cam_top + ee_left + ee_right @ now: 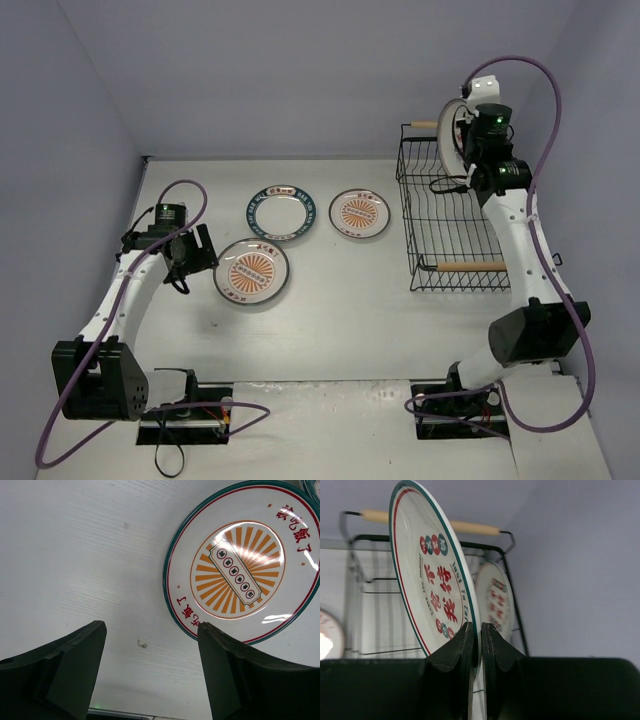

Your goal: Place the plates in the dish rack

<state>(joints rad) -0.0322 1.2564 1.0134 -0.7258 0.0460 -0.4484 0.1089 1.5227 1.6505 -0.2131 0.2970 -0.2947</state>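
My right gripper [481, 630] is shut on the rim of a red-character plate [432, 575] and holds it on edge above the far end of the black wire dish rack [447, 280]; the plate also shows in the top view [452, 132]. Another red-character plate [495, 600] stands in the rack behind it. My left gripper [150, 645] is open and empty just left of an orange sunburst plate [245, 565], also seen in the top view [252, 270]. A teal-rimmed plate [280, 213] and a second sunburst plate [359, 213] lie flat on the table.
The rack's wooden handles [470, 265] run across its near and far ends. The grey back wall stands close behind the rack. The right arm [520, 230] reaches along the rack's right side.
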